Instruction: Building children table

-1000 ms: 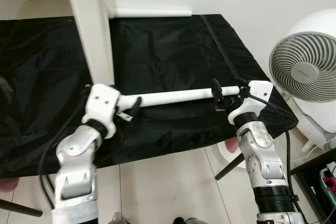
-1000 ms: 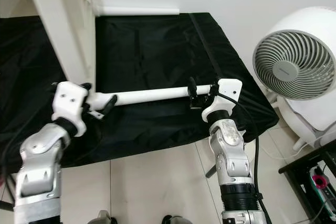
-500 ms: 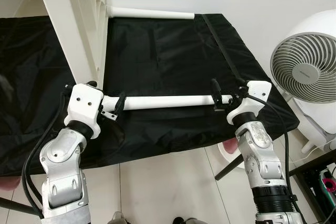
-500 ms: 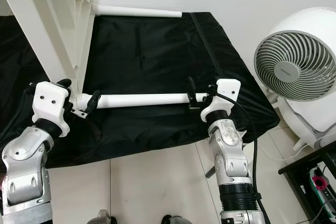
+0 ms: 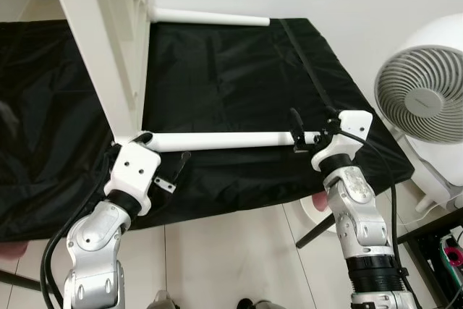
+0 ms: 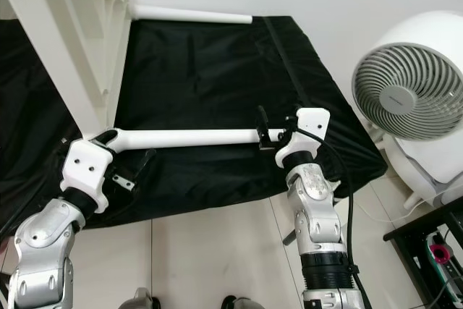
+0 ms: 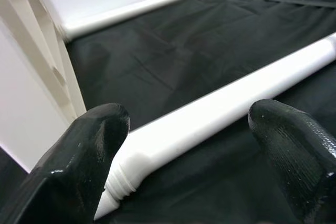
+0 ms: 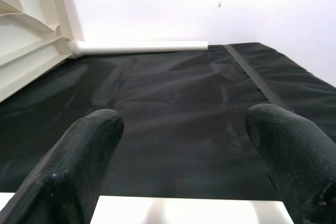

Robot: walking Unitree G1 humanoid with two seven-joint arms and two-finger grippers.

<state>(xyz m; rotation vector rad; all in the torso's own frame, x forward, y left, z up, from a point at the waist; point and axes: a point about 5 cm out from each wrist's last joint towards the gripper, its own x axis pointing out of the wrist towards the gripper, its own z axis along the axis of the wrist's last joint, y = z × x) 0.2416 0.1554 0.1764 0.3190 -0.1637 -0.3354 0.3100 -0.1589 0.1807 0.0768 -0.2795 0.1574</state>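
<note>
Now the left pincer has let go and dropped back, fingers spread wide below the white leg. The leg's threaded end sits against the tabletop's corner; the right pincer steadies the far-right end, grip unclear.

Open black cloth is seen from 12 to 2 o'clock. Passage at 10–11 o'clock is blocked by tabletop; a fan stands at 3 o'clock.
</note>
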